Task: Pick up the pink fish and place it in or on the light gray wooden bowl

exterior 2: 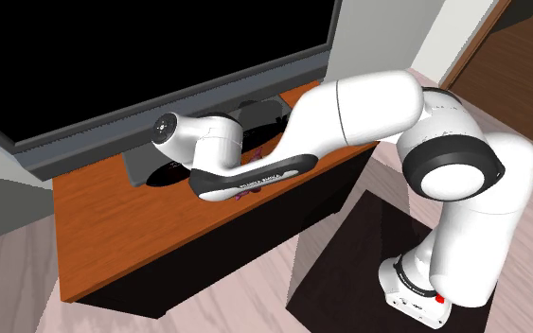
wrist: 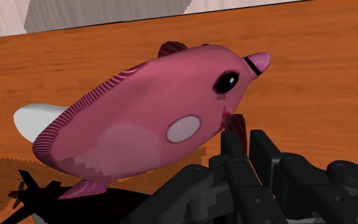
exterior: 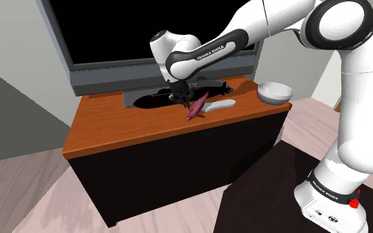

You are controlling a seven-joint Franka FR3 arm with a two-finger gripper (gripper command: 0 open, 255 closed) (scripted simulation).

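Note:
The pink fish (exterior: 194, 110) hangs tilted just above the orange-brown cabinet top (exterior: 125, 126), under my black gripper (exterior: 181, 96). In the wrist view the fish (wrist: 152, 121) is close up, with a dark eye, a pale spot on its side and striped fins. My gripper (wrist: 246, 145) has its fingers close together at the fish's belly fin and looks shut on it. The pale grey bowl (exterior: 274, 93) stands at the cabinet's end on the shoulder view's right, well apart from the fish. A sliver of the fish (exterior 2: 251, 190) peeks out below my forearm.
A long white object (exterior: 220, 104) lies on the cabinet just beside the fish, toward the bowl. A big dark television (exterior: 145, 33) on a grey base stands along the back. The cabinet's front edge drops to a pale wood floor (exterior: 32, 192).

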